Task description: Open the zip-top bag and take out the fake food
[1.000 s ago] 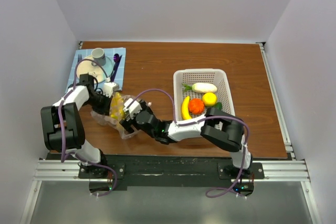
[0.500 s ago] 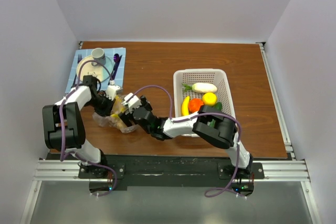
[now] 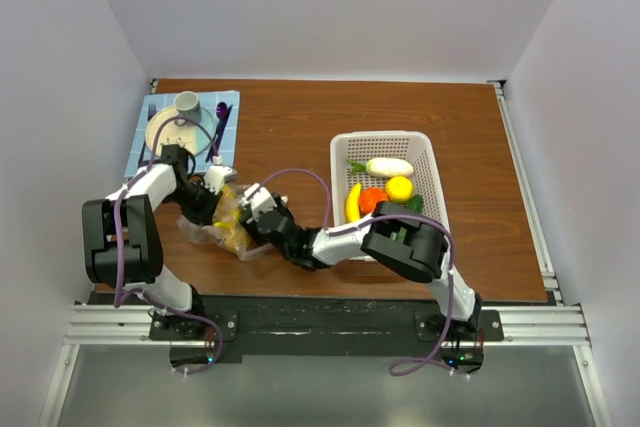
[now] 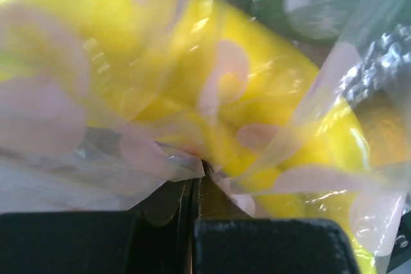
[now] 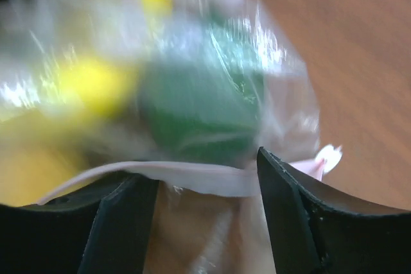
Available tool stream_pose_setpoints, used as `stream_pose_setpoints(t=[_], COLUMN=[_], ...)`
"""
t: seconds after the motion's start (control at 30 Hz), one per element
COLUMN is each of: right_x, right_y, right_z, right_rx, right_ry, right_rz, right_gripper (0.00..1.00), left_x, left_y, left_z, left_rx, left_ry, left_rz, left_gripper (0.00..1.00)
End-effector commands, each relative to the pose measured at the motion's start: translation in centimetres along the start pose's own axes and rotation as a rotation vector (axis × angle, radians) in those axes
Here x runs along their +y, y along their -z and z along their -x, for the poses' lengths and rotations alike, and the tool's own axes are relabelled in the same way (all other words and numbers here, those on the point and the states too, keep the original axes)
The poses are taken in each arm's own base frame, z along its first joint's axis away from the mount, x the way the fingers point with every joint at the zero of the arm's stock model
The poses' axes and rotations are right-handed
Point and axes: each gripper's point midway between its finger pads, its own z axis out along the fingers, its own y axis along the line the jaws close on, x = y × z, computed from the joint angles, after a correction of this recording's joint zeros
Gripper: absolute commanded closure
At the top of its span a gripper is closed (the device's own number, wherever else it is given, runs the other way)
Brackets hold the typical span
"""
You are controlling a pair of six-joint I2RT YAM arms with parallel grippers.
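You have yellow and green plastic food (image 4: 276, 94) left inside the clear dotted zip-top bag (image 3: 200, 234) (left pincer (image 4: 194, 222) clamped on it, right pincer (image 5: 202, 172) agape).

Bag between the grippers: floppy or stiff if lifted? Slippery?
Likely floppy: the bag film creases and folds around the yellow piece. Probably slippery, judging by its glossy glare. The contents would probably sag and shift when lifted: the green piece already bulges the film.

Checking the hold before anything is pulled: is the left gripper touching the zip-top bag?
Touching. In the left wrist view the left gripper has its jaws shut on a fold of the zip-top bag, film running into the seam between them.
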Motion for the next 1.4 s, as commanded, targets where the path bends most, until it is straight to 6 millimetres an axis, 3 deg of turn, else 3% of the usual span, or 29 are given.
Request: stream_pose_setpoints(t=[0.0, 0.03, 0.1, 0.13, 0.27, 0.4, 0.6, 0.63, 0.7, 0.73, 0.8, 0.83, 0.9, 0.93, 1.0, 1.13, 1.3, 1.37], right_x=[-1.8, -2.0, -2.8, -2.9, -4.0, -3.5, -1.5, -0.7, 0.0, 0.3, 0.4, 0.3, 0.2, 0.2, 0.3, 0.3, 0.7, 0.4], right_y=[4.0, 5.0, 6.4, 7.1, 8.3, 8.7, 7.9, 8.1, 8.0, 8.1, 8.0, 8.0, 8.2, 8.2, 8.2, 8.3, 8.2, 8.0], right_z=[-1.4, -0.3, -1.4, -0.6, -1.2, -0.5, 0.1, 0.3, 0.8, 1.1, 1.6, 2.1, 2.4, 2.2, 1.9, 0.6, -0.4, -0.2], right_rx=[0.044, 0.025, 0.046, 0.031, 0.043, 0.019, 0.000, -0.007, -0.024, -0.030, -0.036, -0.046, -0.058, -0.059, -0.054, -0.033, -0.026, -0.033], right_ry=[-0.014, -0.034, -0.033, -0.046, -0.042, -0.053, -0.039, -0.031, -0.019, 0.001, 0.009, 0.002, -0.002, 0.003, 0.006, -0.011, -0.013, -0.014], right_rz=[0.002, 0.007, 0.008, 0.011, 0.000, 0.036, 0.098, 0.120, 0.135, 0.128, 0.114, 0.112, 0.112, 0.112, 0.121, 0.128, 0.147, 0.128], right_gripper=[0.33, 0.30, 0.24, 0.23, 0.26, 0.31, 0.53, 0.62, 0.68, 0.73, 0.74, 0.73, 0.66, 0.56, 0.48, 0.33, 0.28, 0.27], left_x=[-0.6, -0.5, -0.2, -0.2, 0.1, 0.0, -0.1, 0.2, -0.9, -0.7, -1.8, -1.8, -2.8, -2.9, -3.7, -4.2, -5.7, -5.9], left_y=[0.0, -0.1, -0.2, -0.3, -0.3, -0.1, 0.8, 1.5, 2.6, 4.0, 5.8, 7.7, 9.3, 10.4, 11.1, 10.2, 11.2, 12.7], left_z=[-0.6, -0.6, -0.5, -0.5, 0.0, 0.1, 1.4, 2.3, 3.1, 4.6, 5.8, 7.4, 8.3, 9.3, 9.5, 8.4, 8.8, 10.0], left_rx=[0.029, 0.029, 0.030, 0.032, 0.024, 0.016, -0.022, -0.047, -0.068, -0.108, -0.145, -0.192, -0.228, -0.257, -0.263, -0.233, -0.248, -0.272], left_ry=[0.000, 0.003, 0.009, 0.012, 0.021, 0.022, 0.048, 0.044, 0.045, 0.027, 0.020, -0.012, -0.018, -0.034, -0.036, -0.015, -0.008, -0.028], left_rz=[-0.012, -0.010, -0.005, -0.008, -0.005, 0.000, -0.001, 0.012, -0.031, -0.019, -0.054, -0.031, -0.062, -0.053, -0.078, -0.113, -0.168, -0.171], left_gripper=[1.00, 1.00, 1.00, 1.00, 1.00, 1.00, 1.00, 1.00, 0.98, 0.98, 1.00, 1.00, 1.00, 1.00, 1.00, 1.00, 1.00, 1.00])
